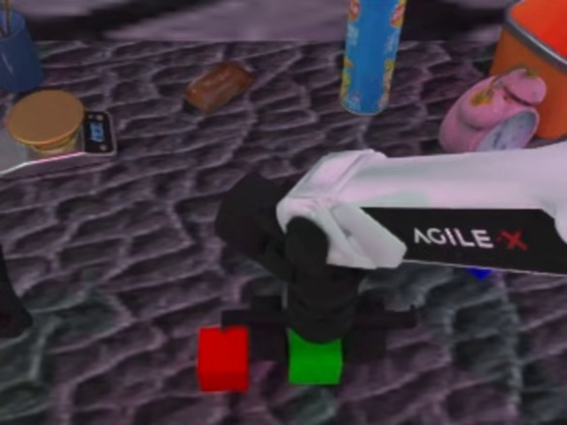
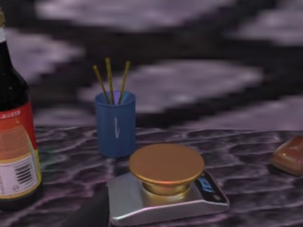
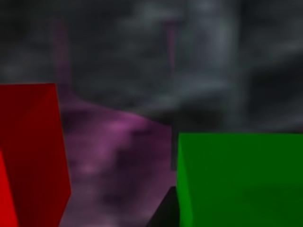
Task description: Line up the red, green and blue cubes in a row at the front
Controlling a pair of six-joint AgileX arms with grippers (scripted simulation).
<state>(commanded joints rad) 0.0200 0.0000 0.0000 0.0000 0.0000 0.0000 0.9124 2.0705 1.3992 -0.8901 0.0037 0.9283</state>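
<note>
The red cube (image 1: 223, 359) rests on the table near the front edge. Just to its right, with a small gap, sits the green cube (image 1: 315, 363). My right arm reaches in from the right, and its gripper (image 1: 316, 341) comes down onto the green cube with a dark finger on either side, shut on it. In the right wrist view the green cube (image 3: 236, 179) fills one side, a dark finger (image 3: 163, 210) lies against its face, and the red cube (image 3: 28, 151) stands apart. The blue cube (image 1: 479, 274) only peeks out from under the right forearm. My left arm (image 1: 5, 305) is parked at the left edge.
At the back stand a blue snack can (image 1: 372, 53), a pink alarm clock (image 1: 494, 111), an orange container (image 1: 536, 62), a brown bar (image 1: 218, 86), a scale with a gold dish (image 1: 53, 124) and a blue cup (image 1: 16, 53). A dark bottle (image 2: 14, 142) shows in the left wrist view.
</note>
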